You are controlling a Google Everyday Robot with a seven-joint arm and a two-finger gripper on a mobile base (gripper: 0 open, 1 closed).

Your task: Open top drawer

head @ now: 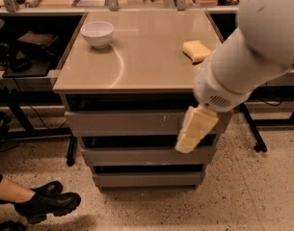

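Note:
The top drawer (122, 123) is the widest grey, handle-less drawer front, just under the tan cabinet top (146, 61), with a dark gap above it. It sits about flush with the cabinet. My gripper (192, 131) is a cream-coloured piece at the end of the big white arm (252, 47). It hangs tilted down in front of the right end of the top drawer, and its tip reaches down over the gap to the middle drawer (132, 155). The arm hides the cabinet's right front corner.
A white bowl (97, 33) and a yellow sponge (195, 50) lie on the cabinet top. The bottom drawer (146, 179) is narrowest. A person's black shoes (45, 203) rest on the speckled floor at lower left. Dark desks with metal legs stand on both sides.

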